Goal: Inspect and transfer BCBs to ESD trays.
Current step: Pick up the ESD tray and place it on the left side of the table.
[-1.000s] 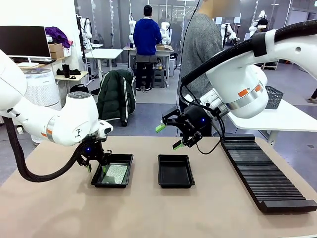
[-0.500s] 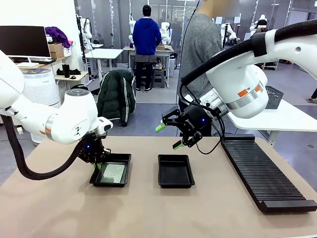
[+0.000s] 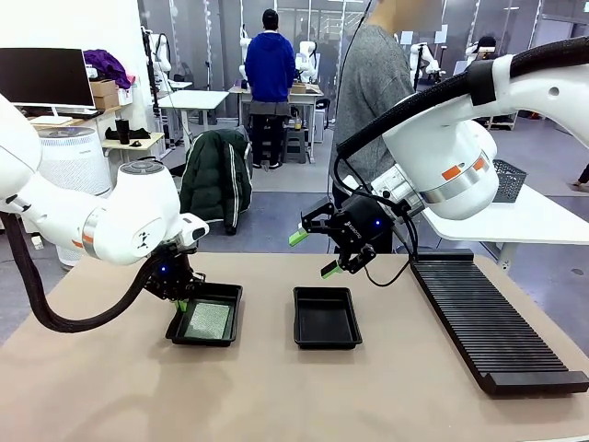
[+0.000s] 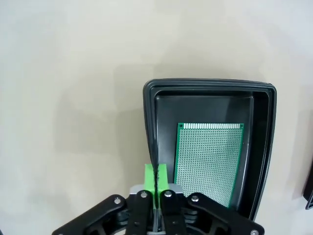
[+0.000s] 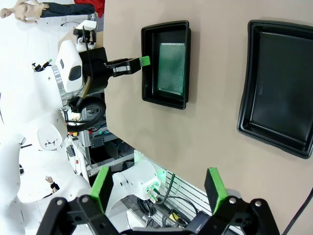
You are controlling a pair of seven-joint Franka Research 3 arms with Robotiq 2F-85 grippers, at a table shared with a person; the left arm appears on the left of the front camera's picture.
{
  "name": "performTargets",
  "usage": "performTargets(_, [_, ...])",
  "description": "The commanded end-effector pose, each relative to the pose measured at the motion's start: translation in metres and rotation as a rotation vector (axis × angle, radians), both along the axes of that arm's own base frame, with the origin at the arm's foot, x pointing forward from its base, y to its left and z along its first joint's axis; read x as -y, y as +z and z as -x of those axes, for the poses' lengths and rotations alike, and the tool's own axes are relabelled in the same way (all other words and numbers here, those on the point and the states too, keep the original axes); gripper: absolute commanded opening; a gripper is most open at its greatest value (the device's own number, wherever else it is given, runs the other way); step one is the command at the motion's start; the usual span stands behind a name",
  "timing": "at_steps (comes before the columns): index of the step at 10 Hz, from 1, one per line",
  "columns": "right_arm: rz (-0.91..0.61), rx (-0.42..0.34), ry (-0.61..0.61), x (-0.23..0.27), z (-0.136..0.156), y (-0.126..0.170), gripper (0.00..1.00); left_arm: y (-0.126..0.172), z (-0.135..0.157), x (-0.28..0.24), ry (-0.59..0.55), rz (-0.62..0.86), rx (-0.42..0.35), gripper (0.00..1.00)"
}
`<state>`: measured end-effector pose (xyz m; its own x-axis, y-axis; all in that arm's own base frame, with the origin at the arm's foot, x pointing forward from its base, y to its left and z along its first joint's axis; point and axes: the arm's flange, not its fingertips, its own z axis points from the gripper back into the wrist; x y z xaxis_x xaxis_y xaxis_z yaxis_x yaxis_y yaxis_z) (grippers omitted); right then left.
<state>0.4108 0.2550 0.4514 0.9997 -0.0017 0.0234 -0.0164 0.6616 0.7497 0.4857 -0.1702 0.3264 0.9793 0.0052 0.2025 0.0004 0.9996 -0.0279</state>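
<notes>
2 ESD trays (image 3: 327, 318), 1 BCB (image 3: 209, 319); left end effector (image 4: 155, 170) closed, right end effector (image 5: 157, 182) spread

One BCB (image 3: 209, 319), pale speckled green, lies flat and face up on the floor of the left ESD tray (image 3: 199, 341). The right ESD tray (image 3: 326, 319), black, shallow and flared-rimmed, sits nearby on the counter (image 3: 276, 396).

A tan desk (image 3: 276, 396) carries a long black ribbed rack (image 3: 488, 324) along its right side. A person in a grey sweater (image 3: 373, 87) stands at the far edge. Behind, a dark jacket (image 3: 214, 180) drapes over a chair. A dark monitor (image 3: 46, 78) sits at left, and a person in blue (image 3: 272, 64) stands farther off.
</notes>
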Motion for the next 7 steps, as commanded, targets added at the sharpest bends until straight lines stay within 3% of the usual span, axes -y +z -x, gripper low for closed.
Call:
performTargets(1, [0.008,-0.003,0.003,0.000,0.000,-0.001,1.00,-0.003,0.000,0.000,-0.007,-0.007,-0.005,0.00])
performTargets(5, [0.008,-0.003,0.003,0.000,0.000,-0.001,1.00,-0.002,0.000,0.000,-0.002,-0.001,-0.004,0.03])
performTargets(7, [0.008,-0.003,0.003,0.000,0.000,-0.001,1.00,-0.002,0.000,-0.024,0.009,-0.017,0.003,0.03])
